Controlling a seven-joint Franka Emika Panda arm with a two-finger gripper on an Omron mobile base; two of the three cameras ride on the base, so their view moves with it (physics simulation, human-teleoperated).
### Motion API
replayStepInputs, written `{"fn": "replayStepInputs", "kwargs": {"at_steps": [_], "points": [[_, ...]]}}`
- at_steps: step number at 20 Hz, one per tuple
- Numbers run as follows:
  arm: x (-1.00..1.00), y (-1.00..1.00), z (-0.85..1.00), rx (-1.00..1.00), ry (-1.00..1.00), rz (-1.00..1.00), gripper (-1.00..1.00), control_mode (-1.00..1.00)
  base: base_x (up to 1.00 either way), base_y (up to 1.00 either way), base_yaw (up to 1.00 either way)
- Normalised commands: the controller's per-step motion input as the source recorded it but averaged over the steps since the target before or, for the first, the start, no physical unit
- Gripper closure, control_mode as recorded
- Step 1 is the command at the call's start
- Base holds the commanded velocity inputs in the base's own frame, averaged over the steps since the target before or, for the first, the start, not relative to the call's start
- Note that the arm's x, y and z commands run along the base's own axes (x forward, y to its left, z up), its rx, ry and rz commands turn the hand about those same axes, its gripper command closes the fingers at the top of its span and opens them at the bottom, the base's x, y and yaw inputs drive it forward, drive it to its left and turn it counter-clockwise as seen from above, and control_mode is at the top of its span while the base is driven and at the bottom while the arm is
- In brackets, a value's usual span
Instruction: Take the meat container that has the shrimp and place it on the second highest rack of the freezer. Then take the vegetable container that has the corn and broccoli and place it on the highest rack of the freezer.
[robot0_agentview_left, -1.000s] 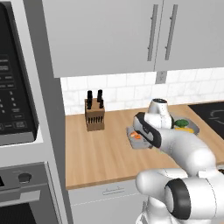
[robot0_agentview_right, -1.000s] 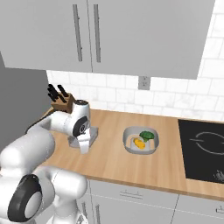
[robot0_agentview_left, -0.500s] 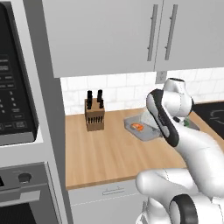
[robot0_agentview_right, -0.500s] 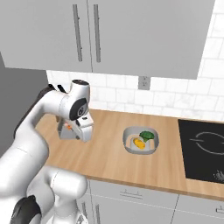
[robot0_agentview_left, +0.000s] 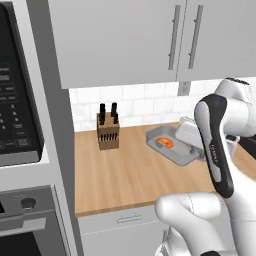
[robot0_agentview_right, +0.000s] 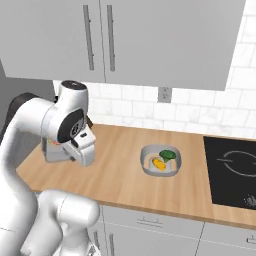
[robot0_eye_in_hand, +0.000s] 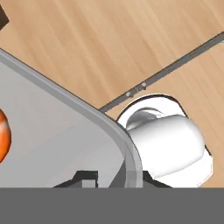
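One tray airborne: meat container (robot0_agentview_left: 170, 145) with shrimp (robot0_agentview_left: 165, 143) pinched at its rim by the hand (robot0_agentview_left: 192, 146), held level above the table (robot0_agentview_left: 125, 170) so nothing spills; vegetable container (robot0_agentview_right: 160, 161) waits there.

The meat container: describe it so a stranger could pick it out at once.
Start at the wooden counter below the grey wall cabinets. Right of the knife block, the meat container is lifted off the wood at the gripper. It is a shallow rectangular grey tray with one orange shrimp, unlike the rounder vegetable container holding green and yellow food.
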Motion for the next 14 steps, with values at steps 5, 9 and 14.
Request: {"fn": "replayStepInputs", "kwargs": {"at_steps": [5,9,14], "points": [[-0.68,0.21,0.43,0.00,-0.17,0.08,1.00,-1.00,0.00,0.00,0.00],[-0.46,0.04,0.16,0.00,-0.02,0.06,1.00,-1.00,0.00,0.00,0.00],[-0.29,0.00,0.00,0.00,0.00,0.02,1.00,1.00,-0.37,0.01,0.00]]}}
